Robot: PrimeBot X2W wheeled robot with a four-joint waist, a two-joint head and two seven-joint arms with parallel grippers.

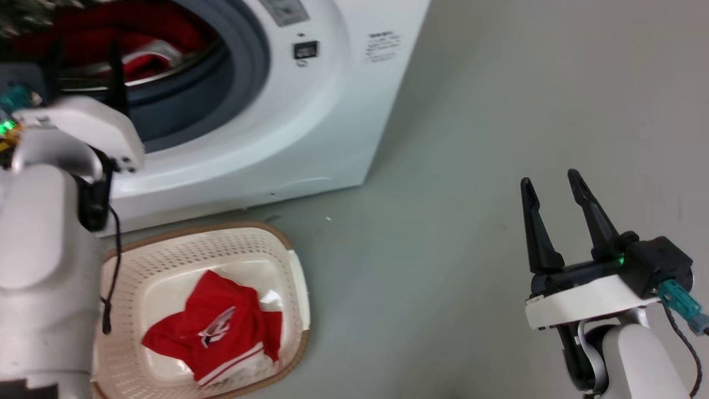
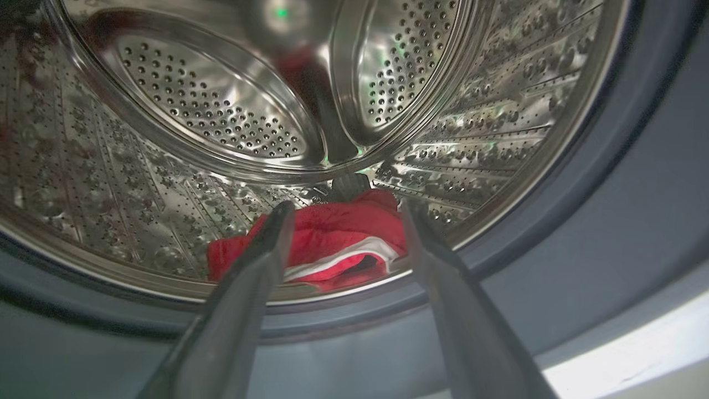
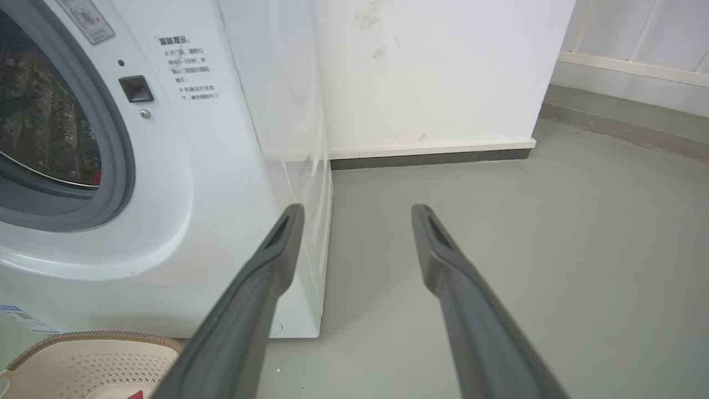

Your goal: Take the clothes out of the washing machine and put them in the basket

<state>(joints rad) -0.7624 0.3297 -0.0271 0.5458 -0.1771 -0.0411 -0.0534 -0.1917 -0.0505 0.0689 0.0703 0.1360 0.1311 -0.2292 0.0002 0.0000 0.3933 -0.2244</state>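
Red jersey (image 2: 332,238) low inside washing machine (image 1: 310,127), near front | 1 other jersey (image 1: 216,327) in basket (image 1: 166,252) | left gripper (image 2: 348,209) jaws apart, aimed at it | right gripper (image 1: 549,177) jaws apart, empty | likely soft, light, limp: pinch bunched fold by white trim

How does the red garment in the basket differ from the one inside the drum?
The garment in the basket lies spread out, white logo up; the garment in the drum is bunched at the front lip, no logo showing. The open left claw points at the drum one, not the basket one. Both are red with white trim.
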